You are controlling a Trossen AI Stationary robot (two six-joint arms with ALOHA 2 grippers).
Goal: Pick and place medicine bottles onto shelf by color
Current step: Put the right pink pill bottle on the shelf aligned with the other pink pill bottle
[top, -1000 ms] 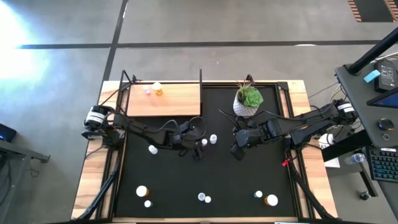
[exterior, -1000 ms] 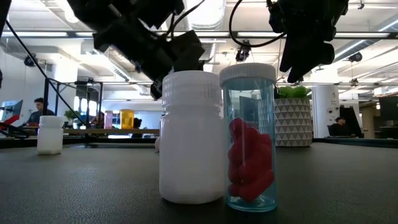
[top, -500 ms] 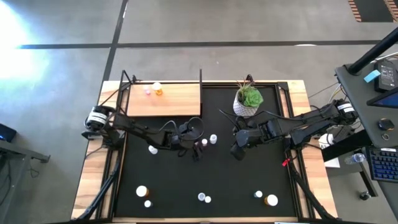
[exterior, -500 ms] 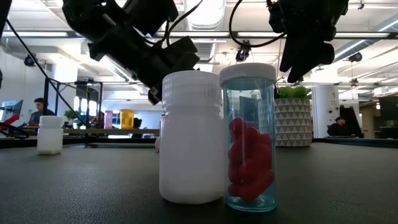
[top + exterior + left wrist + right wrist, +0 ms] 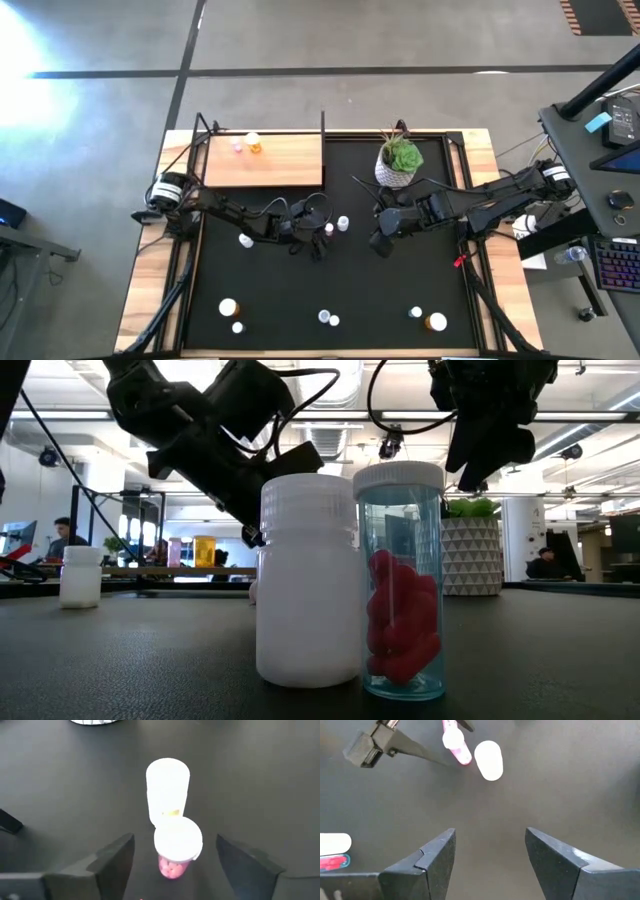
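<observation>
A pink-filled bottle with a white cap [image 5: 177, 845] stands on the black mat [image 5: 400, 290], close beside a white bottle [image 5: 167, 785]. The pair also shows in the high view, pink bottle [image 5: 328, 230] and white bottle [image 5: 343, 222]. My left gripper [image 5: 175, 870] is open, with one finger on either side of the pink bottle and a gap on both sides. My right gripper [image 5: 378, 245] hangs open and empty above the mat to their right. The wooden shelf [image 5: 290, 165] at the far left bears a pink bottle [image 5: 237, 146] and an orange bottle [image 5: 255, 146].
A white-potted plant [image 5: 398, 162] stands at the far side, beside my right arm. A white bottle [image 5: 245, 240] stands left of my left gripper. Several more bottles stand along the near edge, among them a white one [image 5: 228, 307] and an orange one [image 5: 436, 322].
My left gripper has tipped steeper and come down a little around the pink bottle, staying open. The bottles have not moved.
</observation>
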